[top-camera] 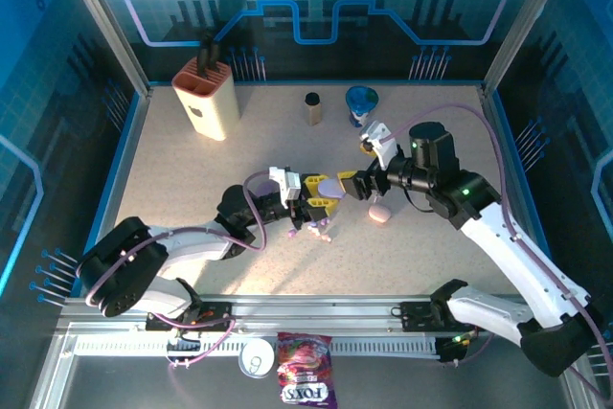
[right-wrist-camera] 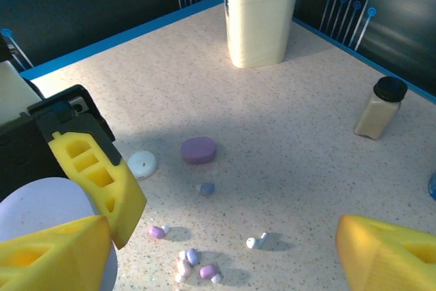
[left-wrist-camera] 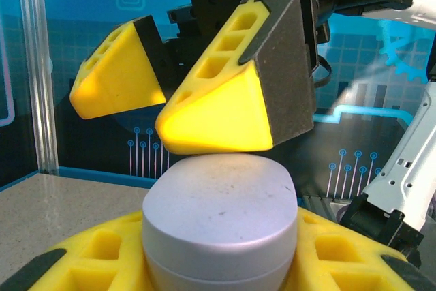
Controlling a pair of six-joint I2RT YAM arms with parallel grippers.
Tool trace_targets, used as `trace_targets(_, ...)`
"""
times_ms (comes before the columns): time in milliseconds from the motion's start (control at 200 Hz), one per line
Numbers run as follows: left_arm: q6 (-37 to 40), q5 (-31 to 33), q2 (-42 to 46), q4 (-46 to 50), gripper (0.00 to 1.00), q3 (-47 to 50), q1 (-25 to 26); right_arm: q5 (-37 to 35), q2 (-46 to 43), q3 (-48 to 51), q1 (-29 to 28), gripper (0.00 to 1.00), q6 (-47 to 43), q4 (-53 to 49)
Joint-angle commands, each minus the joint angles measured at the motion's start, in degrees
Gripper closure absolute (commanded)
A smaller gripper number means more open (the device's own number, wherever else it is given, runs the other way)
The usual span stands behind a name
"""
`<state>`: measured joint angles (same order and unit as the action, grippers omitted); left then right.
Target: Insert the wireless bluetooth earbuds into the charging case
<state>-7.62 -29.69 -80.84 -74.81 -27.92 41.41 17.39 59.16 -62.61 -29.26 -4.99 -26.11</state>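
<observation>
Charging case [left-wrist-camera: 221, 216], pale lavender and closed, sat pinched between my left gripper's [top-camera: 323, 193] yellow fingers. My right gripper [right-wrist-camera: 225, 247] hung spread wide over it, one finger right at the lid. Earbuds [right-wrist-camera: 193, 258] lay scattered on the table [right-wrist-camera: 286, 120] below.

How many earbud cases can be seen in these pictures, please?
4: a lavender case in the left hand, a purple case and a white round one on the table, a pink case by the right arm. More may be hidden.
</observation>
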Motion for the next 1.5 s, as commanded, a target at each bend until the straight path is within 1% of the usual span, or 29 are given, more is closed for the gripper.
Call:
trace_targets(0, -0.9, -1.4, 1.4, 0.3, 0.76, 0.2, 0.2, 8.2, -2.6, -0.5, 0.6, 0.09, -1.2, 1.5)
trace_targets(75, -1.0, -1.8, 1.2, 0.7, 0.76, 0.2, 0.1, 10.9, -3.5, -0.2, 0.5, 0.06, -1.9, 2.1)
trace_targets(120, -0.9, -2.0, 1.1, 1.0, 0.76, 0.1, 0.1, 12.8, -3.5, -0.3, 0.2, 0.05, -3.6, 1.7)
trace_targets(155, -1.1, -2.3, 1.1, 1.1, 0.76, -0.1, 0.1, 12.9, -3.4, -0.4, -0.5, 0.04, -5.4, 1.1)
trace_targets(235, -1.4, -3.1, 1.2, 1.5, 0.76, -0.5, -0.1, 10.2, -3.3, -0.5, -2.9, 0.02, -10.3, -1.4)
trace_targets(355, -1.9, -4.0, 1.6, 2.3, 0.76, -0.9, -0.1, 7.0, -2.4, -1.6, -5.2, 0.0, -15.0, -4.9)
trace_targets(610, -2.3, -4.5, 2.5, 3.3, 0.76, -1.0, -0.1, 2.7, -0.2, -3.4, -6.3, 0.0, -18.3, -7.6)
trace_targets(690, -2.3, -4.6, 2.7, 3.3, 0.76, -1.0, -0.1, 0.1, 0.3, -3.8, -6.7, 0.0, -19.4, -8.4)
trace_targets(800, -2.2, -4.6, 2.9, 3.8, 0.76, -1.0, -0.1, -0.3, 1.0, -4.9, -6.8, 0.0, -21.1, -10.2)
trace_targets(865, -2.1, -4.6, 2.8, 3.8, 0.76, -1.0, 0.0, -0.6, 1.7, -5.5, -6.8, 0.0, -21.4, -10.6)
trace_targets(915, -2.0, -4.7, 2.5, 3.8, 0.76, -1.0, 0.0, -2.2, 1.9, -5.5, -6.7, 0.0, -20.5, -9.6)
trace_targets(1000, -1.9, -4.7, 2.4, 3.5, 0.76, -1.1, 0.0, -3.6, 2.2, -5.4, -5.8, 0.03, -18.3, -7.9)
trace_targets(1181, -1.7, -4.8, 2.2, 3.3, 0.76, -0.8, -0.2, -0.2, 1.5, -4.9, -2.9, 0.1, -15.2, -5.5)
trace_targets(1301, -1.0, -4.9, 1.7, 3.1, 0.76, -0.6, -0.3, 2.1, 1.7, -4.8, -2.2, 0.12, -14.4, -5.0)
trace_targets(1491, -1.8, -5.5, 1.5, 1.9, 0.77, -0.7, -0.4, 2.3, 2.4, -4.1, -2.1, 0.17, -14.1, -4.3)
